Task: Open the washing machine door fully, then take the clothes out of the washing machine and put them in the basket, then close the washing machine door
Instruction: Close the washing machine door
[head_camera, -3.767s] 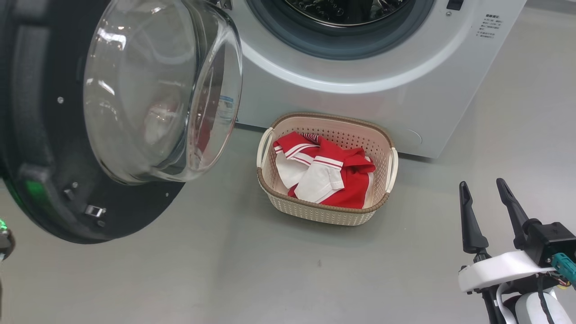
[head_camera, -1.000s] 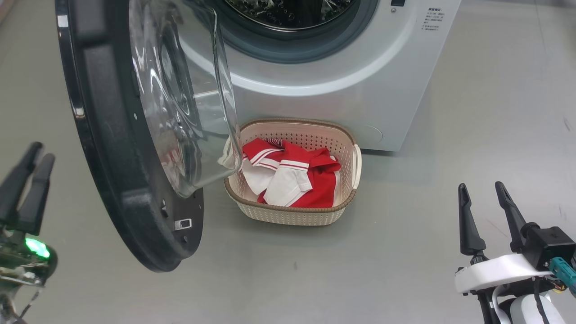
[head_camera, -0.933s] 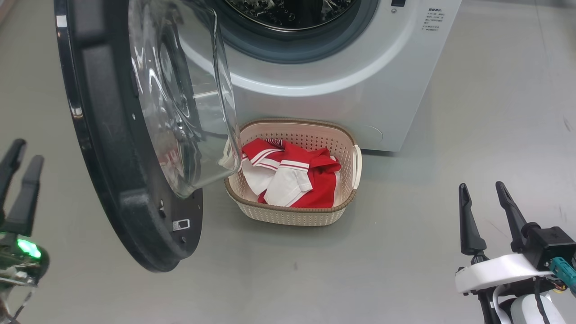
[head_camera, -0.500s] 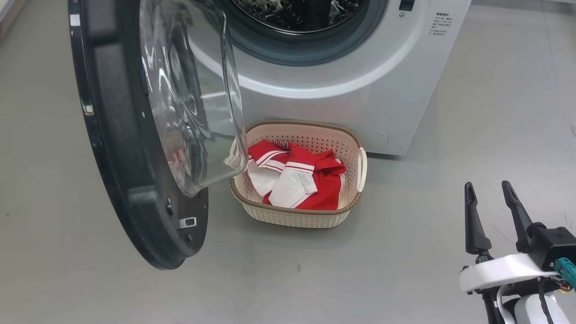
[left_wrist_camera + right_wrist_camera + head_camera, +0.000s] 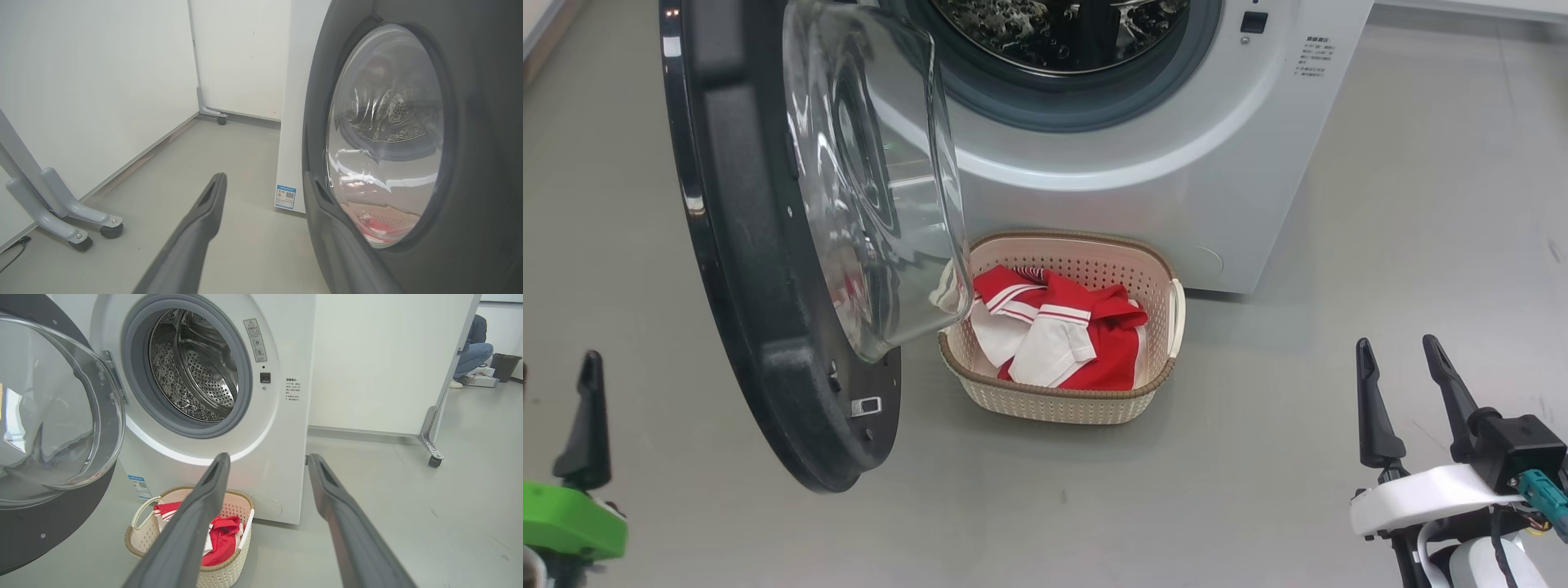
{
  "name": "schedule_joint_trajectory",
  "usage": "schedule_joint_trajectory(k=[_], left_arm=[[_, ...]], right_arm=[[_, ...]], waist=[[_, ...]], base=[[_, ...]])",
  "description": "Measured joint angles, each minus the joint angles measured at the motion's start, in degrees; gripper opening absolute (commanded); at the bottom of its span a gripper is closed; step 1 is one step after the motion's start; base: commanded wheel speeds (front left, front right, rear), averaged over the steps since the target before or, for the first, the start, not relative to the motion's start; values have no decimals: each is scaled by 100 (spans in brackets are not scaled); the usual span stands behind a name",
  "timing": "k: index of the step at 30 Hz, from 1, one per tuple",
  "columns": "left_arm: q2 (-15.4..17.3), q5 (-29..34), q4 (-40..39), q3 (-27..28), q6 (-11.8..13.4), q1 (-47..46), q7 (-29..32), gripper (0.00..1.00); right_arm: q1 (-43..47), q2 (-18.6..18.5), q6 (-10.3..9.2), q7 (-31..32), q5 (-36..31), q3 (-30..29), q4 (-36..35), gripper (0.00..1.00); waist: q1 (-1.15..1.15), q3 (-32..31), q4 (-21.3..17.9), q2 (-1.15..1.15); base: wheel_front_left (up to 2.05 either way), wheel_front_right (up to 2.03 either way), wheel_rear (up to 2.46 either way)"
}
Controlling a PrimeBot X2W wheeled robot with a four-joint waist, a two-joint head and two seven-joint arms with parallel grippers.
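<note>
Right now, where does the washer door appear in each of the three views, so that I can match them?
Head view: the door stands open on the left, glass bulge facing right.
Left wrist view: door on the right half, outer face.
Right wrist view: door at the left edge, bulge facing the camera.
Shared landmark: the white washing machine.

We are counting one washing machine (image 5: pixel 1176 204) with one door (image 5: pixel 735 286). We are seeing one basket (image 5: pixel 1058 402), and the red and white clothes (image 5: pixel 1111 347) in it are too bunched to count. We are counting two grippers, the left gripper (image 5: pixel 265 177) and the right gripper (image 5: pixel 1396 343), each with two fingers (image 5: pixel 1372 408).
</note>
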Motion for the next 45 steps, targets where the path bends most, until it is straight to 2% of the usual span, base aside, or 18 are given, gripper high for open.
schedule_joint_trajectory(k=[5,15,32,43,44,45], left_arm=[[-152,400,119,-272,183,110,-274,100],[-400,771,286,-581,466,178,-577,100],[-616,1011,396,-818,703,242,-730,100],[-628,1082,446,-815,817,242,-799,100],[-628,1095,447,-811,818,242,-802,76],[-630,1096,449,-809,821,242,-814,29]], right_arm=[[8,1,1,0,-1,35,47,100],[110,7,44,1,-11,135,132,100],[135,82,52,1,-20,328,107,100],[157,82,49,7,-20,328,85,100],[157,82,49,7,-20,327,85,100],[157,82,49,7,-20,326,85,100]], waist=[[0,-89,-49,0],[0,-274,-121,0],[0,-326,-141,0],[0,-275,-154,0],[0,-269,-156,0],[0,-264,-158,0]], base=[[0,0,0],[0,0,0],[0,0,0],[0,0,0],[0,0,0],[0,0,0]])
